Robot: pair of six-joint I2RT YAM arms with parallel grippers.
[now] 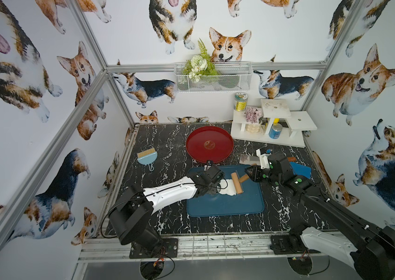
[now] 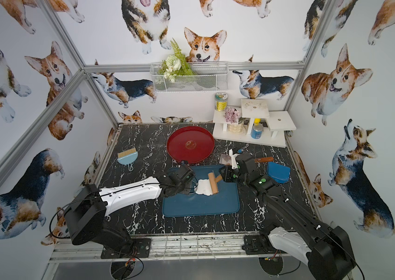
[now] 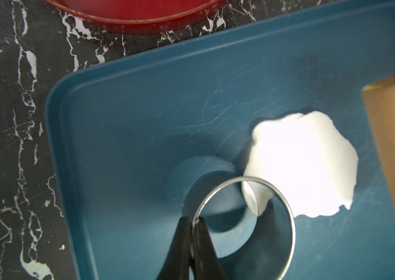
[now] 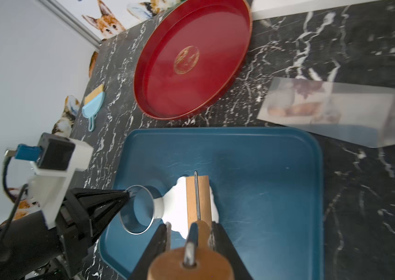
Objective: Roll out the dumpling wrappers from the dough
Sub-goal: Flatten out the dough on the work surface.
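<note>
The left claw (image 3: 193, 224) is clamped on one metal ring (image 3: 247, 178) at lower centre; the right claw (image 4: 190, 232) grips one wooden roller (image 4: 203, 198). One dough (image 3: 300, 164) lies on one blue tray (image 3: 143, 109).

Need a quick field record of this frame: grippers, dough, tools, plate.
dough: one flattened, irregular sheet on the blue tray
wooden roller: held above the dough
right gripper: shut on the wooden roller's handle
left gripper: shut on the rim of the metal ring cutter, at the dough's edge, apparently lifted off the tray
wrappers: none cut yet
red plate: empty, beyond the tray
</note>
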